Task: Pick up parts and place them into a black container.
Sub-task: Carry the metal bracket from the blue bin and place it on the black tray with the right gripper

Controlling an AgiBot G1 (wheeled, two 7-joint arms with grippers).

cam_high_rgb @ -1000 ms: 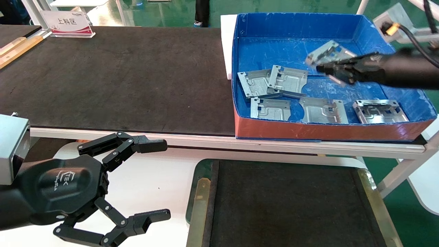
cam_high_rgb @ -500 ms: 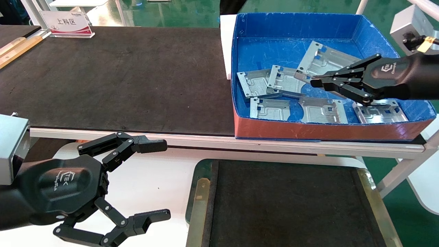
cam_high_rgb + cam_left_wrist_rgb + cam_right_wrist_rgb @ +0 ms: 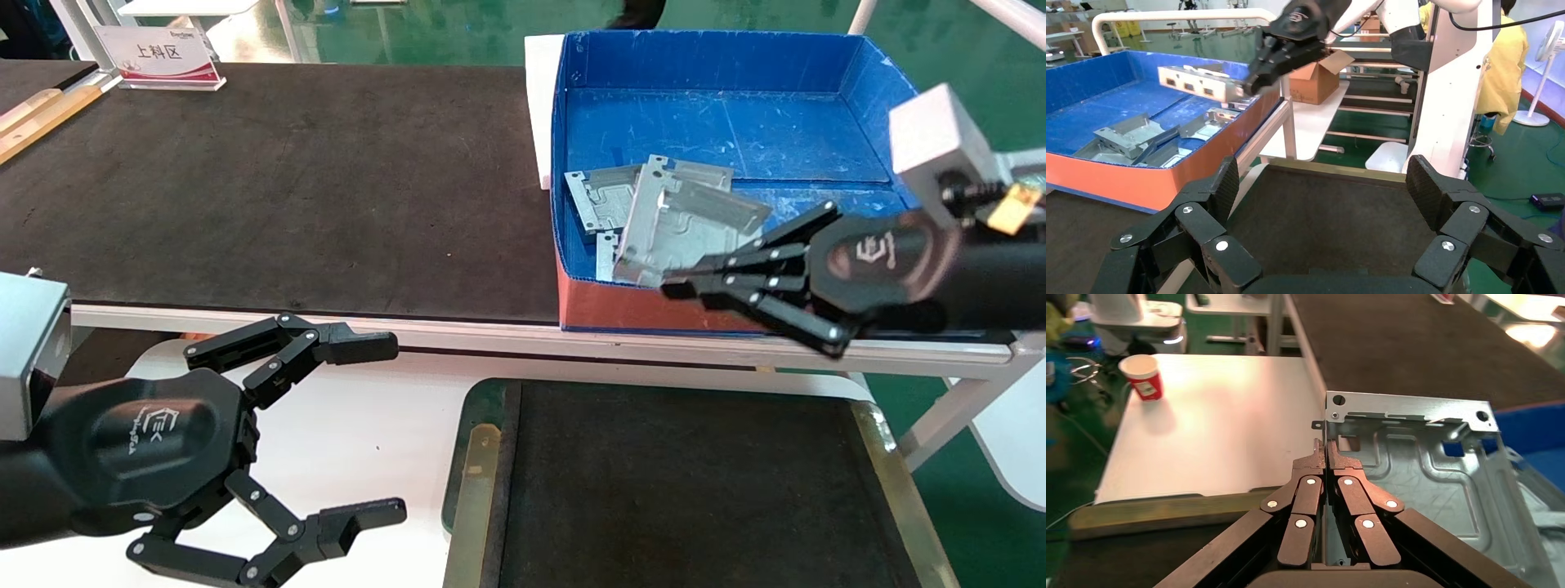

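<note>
Above the front wall of the large blue box with a red-brown front: a flat silver-grey stamped sheet-metal plate with embossed channels is held in the air, tilted, clear of the box floor.
Right gripper: its black fingers are pressed together on one edge of the held plate, as is seen close up in the right wrist view; the plate sticks out to one side of the fingertips.
Held plate from the left wrist view: it is seen edge-on, pinched by the right gripper above the blue box.
Remaining plates: these lie on the blue floor of the box, spread along its front wall, overlapping one another and partly hidden behind the held plate.
Shallow flat tray with black matte floor, dark green rim and brass-coloured side strips: it is placed in front of the blue box, nearer the robot and lower; nothing is seen on its floor.
Left gripper: it is parked to the left of the tray, well apart from the blue box, with its fingers spread wide and nothing between them.
Wide black matte tabletop: it extends to the left of the blue box.
</note>
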